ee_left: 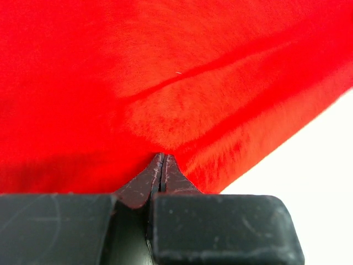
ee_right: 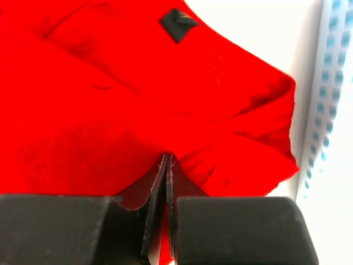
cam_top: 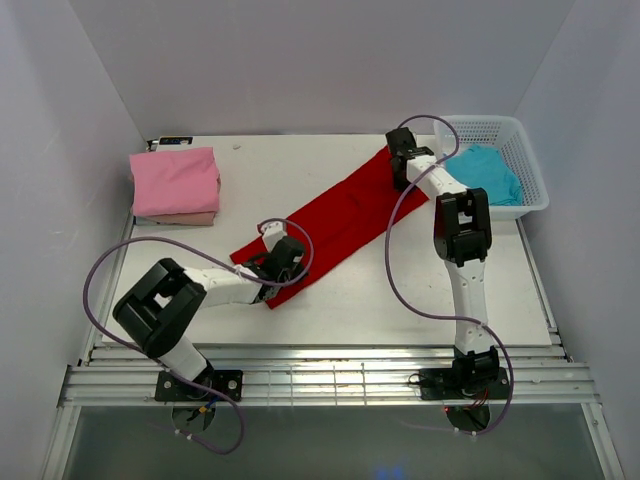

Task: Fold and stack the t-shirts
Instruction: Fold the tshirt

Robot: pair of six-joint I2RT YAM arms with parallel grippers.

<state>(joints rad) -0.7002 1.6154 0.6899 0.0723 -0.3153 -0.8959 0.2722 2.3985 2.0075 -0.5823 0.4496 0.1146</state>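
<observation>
Red cloth, the bright red t-shirt (cam_top: 335,215), is laid as a long narrow band set diagonally across the middle of the white desk (cam_top: 400,290). Its lower end is turned toward the left arm and its upper end lies near the white lattice basket (cam_top: 497,126).

The lower end is gripped by the left fingers (ee_left: 150,181). In the left wrist view the two dark tips are seen pressed together with a pinch of red fabric held between them. Creases run out from the pinch, and bare desk is visible at the lower right.

The upper end is gripped by the right fingers (ee_right: 151,190). In the right wrist view they are closed to a thin slit, with red fabric caught in it and seen below the tips as well. Ahead of them the cloth is bunched into rounded folds, and a small dark label (ee_right: 177,24) is shown on it near the top of the view. The basket wall runs along the right edge, just beside the cloth.

At the far left of the desk a folded pink t-shirt (cam_top: 175,180) is stacked on a folded beige t-shirt (cam_top: 182,218), of which only the near edge is shown. A turquoise t-shirt (cam_top: 487,172) is seen lying crumpled inside the basket at the far right corner. The pink and beige pile is well apart from the red band.
</observation>
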